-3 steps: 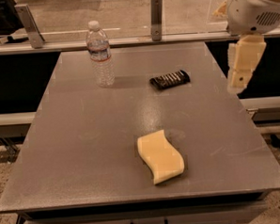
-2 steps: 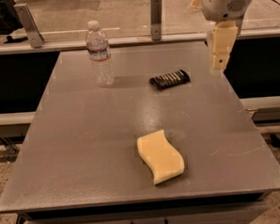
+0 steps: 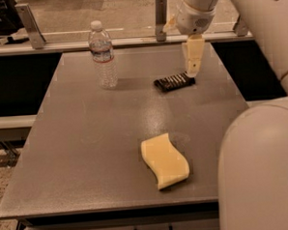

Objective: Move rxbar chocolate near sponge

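The rxbar chocolate point(image 3: 174, 81), a small black bar with white lettering, lies flat on the grey table point(image 3: 88, 153) toward the back right. The sponge point(image 3: 164, 160), a pale yellow wavy-sided block, lies near the table's front edge, well apart from the bar. My gripper point(image 3: 192, 72) hangs from the white arm with its pale fingers pointing down, just above the bar's right end.
A clear plastic water bottle point(image 3: 103, 55) with a white cap stands upright at the back left of the table. My arm's large white body point(image 3: 260, 169) fills the right side of the view. A railing with metal posts point(image 3: 161, 12) runs behind the table.
My gripper has moved left and down, from off the table's right side to just above the bar's right end. The bar, sponge and bottle have not moved.
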